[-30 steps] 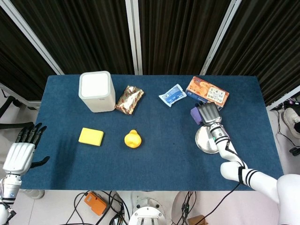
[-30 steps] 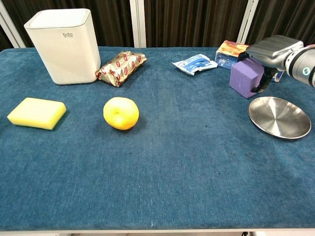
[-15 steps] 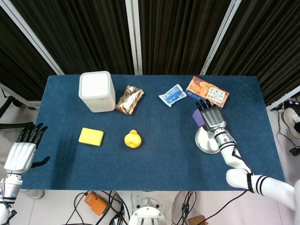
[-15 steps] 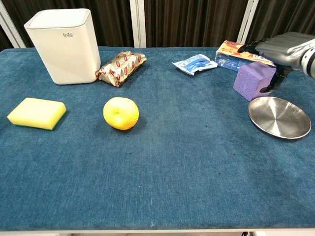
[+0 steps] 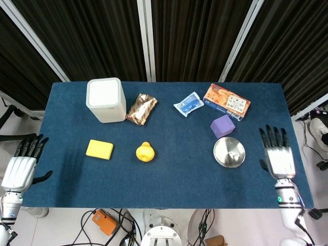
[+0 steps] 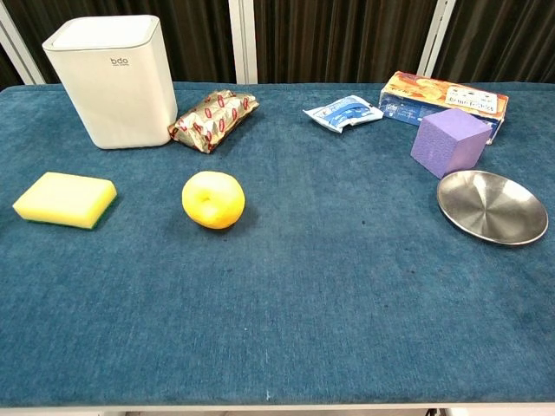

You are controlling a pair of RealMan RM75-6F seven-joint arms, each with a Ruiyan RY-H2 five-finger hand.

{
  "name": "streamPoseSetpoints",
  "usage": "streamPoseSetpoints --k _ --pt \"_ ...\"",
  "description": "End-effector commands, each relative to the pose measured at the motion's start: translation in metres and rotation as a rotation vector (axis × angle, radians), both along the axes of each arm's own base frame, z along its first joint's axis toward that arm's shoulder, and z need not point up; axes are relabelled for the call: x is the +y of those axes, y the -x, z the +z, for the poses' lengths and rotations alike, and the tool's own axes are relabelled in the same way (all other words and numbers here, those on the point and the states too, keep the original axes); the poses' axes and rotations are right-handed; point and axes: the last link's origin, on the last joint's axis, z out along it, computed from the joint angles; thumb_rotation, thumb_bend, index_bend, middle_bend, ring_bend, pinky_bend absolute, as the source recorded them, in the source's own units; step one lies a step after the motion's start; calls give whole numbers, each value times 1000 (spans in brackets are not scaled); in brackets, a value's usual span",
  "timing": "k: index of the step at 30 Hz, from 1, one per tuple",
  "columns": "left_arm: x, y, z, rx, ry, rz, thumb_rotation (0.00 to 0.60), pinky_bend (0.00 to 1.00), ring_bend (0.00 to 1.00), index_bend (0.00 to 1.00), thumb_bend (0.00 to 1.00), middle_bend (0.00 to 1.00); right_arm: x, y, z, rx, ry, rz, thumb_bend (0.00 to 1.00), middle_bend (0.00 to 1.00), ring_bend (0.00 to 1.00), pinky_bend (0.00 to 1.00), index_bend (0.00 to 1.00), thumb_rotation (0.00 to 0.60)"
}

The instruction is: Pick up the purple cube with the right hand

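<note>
The purple cube (image 5: 223,125) (image 6: 449,142) rests on the blue table, just behind the steel plate (image 5: 229,152) (image 6: 492,206) and in front of the orange box (image 5: 226,101) (image 6: 442,97). Nothing touches it. My right hand (image 5: 279,157) is at the table's right edge, well right of the cube, its fingers spread and nothing in it. My left hand (image 5: 21,165) hangs beyond the table's left edge, also with fingers apart and holding nothing. Neither hand shows in the chest view.
A white bin (image 5: 105,99) (image 6: 111,80) stands at the back left beside a foil snack pack (image 5: 141,108) (image 6: 212,107). A blue pouch (image 5: 188,104) (image 6: 343,112), a yellow sponge (image 5: 99,149) (image 6: 64,198) and a yellow fruit (image 5: 145,151) (image 6: 212,199) lie on the cloth.
My right hand has let go of the purple cube and drawn back to the right and towards the table's near edge. The cube now rests on the table, slightly further right.
</note>
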Motion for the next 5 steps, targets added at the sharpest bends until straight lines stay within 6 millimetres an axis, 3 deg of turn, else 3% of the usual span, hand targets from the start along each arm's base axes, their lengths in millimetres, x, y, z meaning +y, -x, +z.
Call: streamPoseSetpoints --k 1,5 --pt "1 -1 0 3 -5 -2 600 4 0 0 117 0 53 27 22 -99 33 1 315 0 0 0 0 600" --pt "0 -2 -2 9 -7 -6 600 4 0 0 117 0 51 31 32 -100 87 -1 309 0 0 0 0 600"
